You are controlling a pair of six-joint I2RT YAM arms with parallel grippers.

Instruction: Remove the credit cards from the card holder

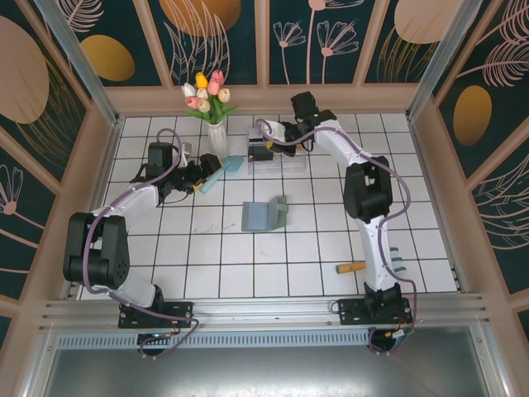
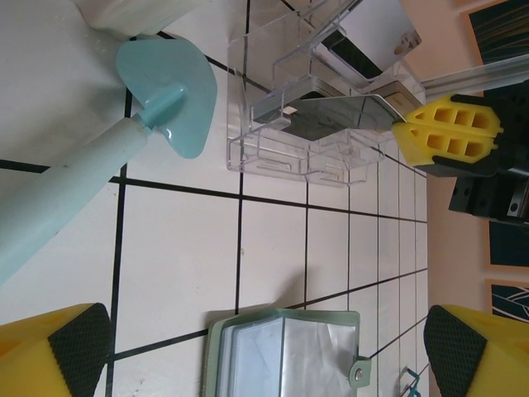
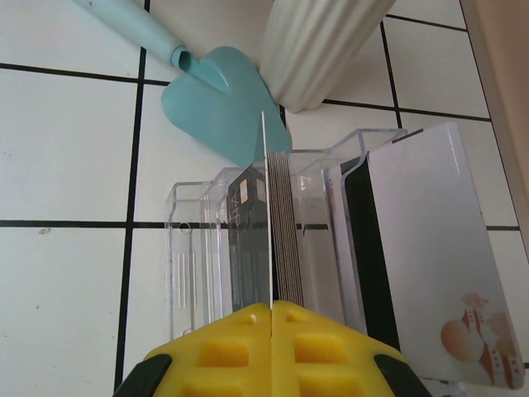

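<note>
white tiled table (image 1: 207, 256), teal floral walls (image 1: 240, 51); left pincer (image 1: 201, 176) wide open, empty; right pincer (image 3: 270, 310) pinching credit card (image 3: 269, 207).

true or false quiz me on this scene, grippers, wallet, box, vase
1. The right gripper is shut on a thin card, seen edge-on above the clear box. True.
2. The left gripper is clamped on the card holder. False: its jaws are wide open and it holds nothing. The holder lies apart from it.
3. The card holder lies open on the table. True.
4. The vase has tipped over. False: it stands upright with its tulips.
5. The clear box is empty. False: it holds a stack of cards.
</note>
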